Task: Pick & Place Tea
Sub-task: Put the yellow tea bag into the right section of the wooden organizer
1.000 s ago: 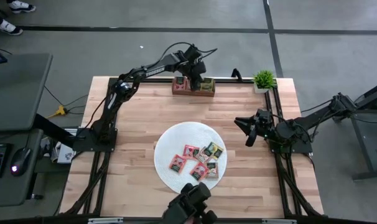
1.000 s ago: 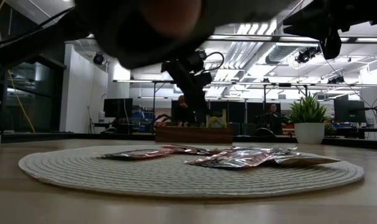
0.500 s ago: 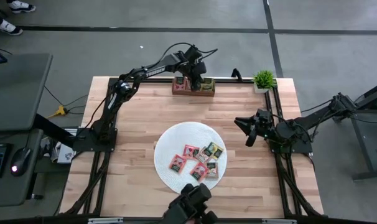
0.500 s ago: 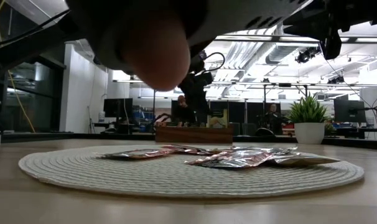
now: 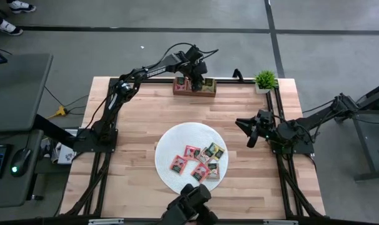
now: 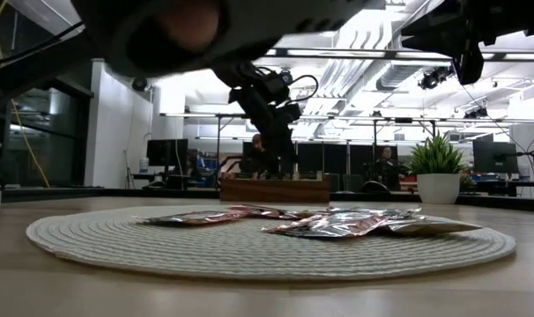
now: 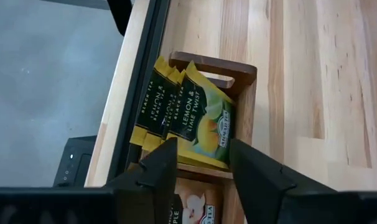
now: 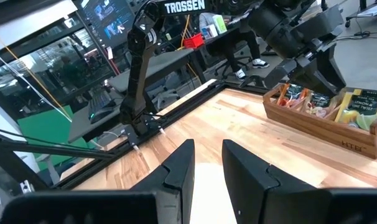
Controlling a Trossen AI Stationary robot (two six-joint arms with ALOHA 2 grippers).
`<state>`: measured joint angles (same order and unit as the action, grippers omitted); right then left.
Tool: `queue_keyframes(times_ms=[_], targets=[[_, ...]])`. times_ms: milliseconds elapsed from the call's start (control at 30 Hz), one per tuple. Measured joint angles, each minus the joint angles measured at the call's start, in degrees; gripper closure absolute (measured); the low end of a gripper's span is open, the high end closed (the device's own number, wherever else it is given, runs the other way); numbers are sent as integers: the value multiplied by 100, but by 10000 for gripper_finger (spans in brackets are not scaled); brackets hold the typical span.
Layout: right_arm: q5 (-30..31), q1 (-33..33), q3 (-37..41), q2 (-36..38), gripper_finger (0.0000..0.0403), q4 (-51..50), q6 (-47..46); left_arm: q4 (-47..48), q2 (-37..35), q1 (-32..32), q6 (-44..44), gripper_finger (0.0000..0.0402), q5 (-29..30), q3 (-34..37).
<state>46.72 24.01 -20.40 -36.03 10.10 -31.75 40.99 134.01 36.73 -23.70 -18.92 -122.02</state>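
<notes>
Wood table, tray (image 5: 194, 87) at far edge: left gripper (image 7: 201, 155) parted, empty, yellow tea (image 7: 201, 121) upright in end compartment just ahead between fingertips; right gripper (image 8: 206, 163) slightly parted, idle, well apart.

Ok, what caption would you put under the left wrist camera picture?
Left gripper open above yellow lemon tea packets standing in the wooden tray.
</notes>
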Motion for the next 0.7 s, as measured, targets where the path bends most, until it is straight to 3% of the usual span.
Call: queue_keyframes(times_ms=[167, 433, 700], targets=[[-17, 0, 2, -2, 325, -167, 0, 380, -190, -8, -100, 264, -39, 0], [-222, -2, 0, 0, 324, -1081, -566, 1397, -457, -486, -621, 392, -136, -2], [-1016, -2, 0, -2, 325, -2116, -1388, 1747, -467, -1603, -624, 398, -200, -2]])
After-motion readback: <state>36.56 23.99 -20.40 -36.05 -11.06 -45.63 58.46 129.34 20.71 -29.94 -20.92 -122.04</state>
